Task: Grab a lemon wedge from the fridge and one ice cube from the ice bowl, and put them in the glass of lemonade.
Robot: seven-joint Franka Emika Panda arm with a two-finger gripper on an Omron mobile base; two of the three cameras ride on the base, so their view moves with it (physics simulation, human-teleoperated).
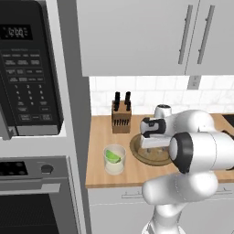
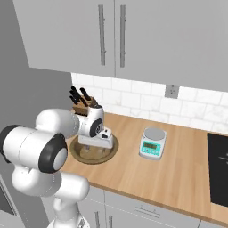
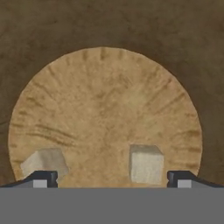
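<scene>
Standing at the left, beside the ice bowl (image 1: 137, 148) on the wooden tabletop (image 1: 98, 132), the glass of lemonade (image 1: 114, 159) is holding pale liquid with the lemon wedge (image 1: 112, 157) resting inside it. Behind the bowl, toward the tiled wall, a knife block (image 1: 121, 116) is sitting with dark handles sticking up. Over the bowl itself, the white arm is reaching down so that the claw (image 3: 112, 178) is hanging just above the bowl's floor. In the hand view, its two dark fingertips (image 3: 41, 178) are standing wide apart and are gripping nothing. Two pale ice cubes are lying on the light inner floor of the bowl: one ice cube (image 3: 45, 161) is sitting just beside the left fingertip, and the other ice cube (image 3: 146, 163) is lying between the tips, nearer the right one. To the right of the bowl, in the right base view, a small kitchen scale (image 2: 152, 143) is resting well apart from it on the tabletop.
</scene>
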